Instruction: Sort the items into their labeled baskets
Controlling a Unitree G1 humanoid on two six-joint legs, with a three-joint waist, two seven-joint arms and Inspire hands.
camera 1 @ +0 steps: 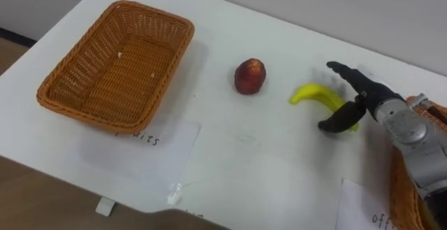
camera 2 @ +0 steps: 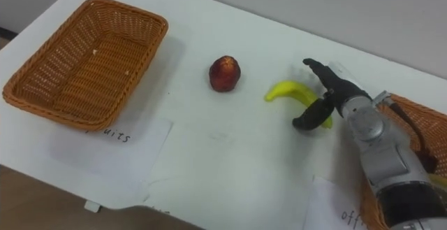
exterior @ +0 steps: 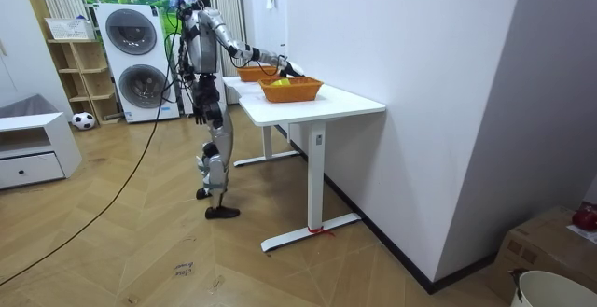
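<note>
- Banana (camera 1: 314, 94) was seen on the table (camera 1: 244, 153), between red fruit (camera 1: 250, 76) and right basket (camera 1: 399, 181).
- Right hand (camera 1: 364, 98) was spread wide around its right end, fingers above, thumb below.
- Left basket (camera 1: 115, 66) was placed well apart.

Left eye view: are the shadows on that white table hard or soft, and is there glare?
Soft. Left eye view: the basket throws a faint shadow to its right, the red fruit a small one at its base; no glare on the white table. Right eye view: the same. Room view: even light, no hard shadows.
</note>
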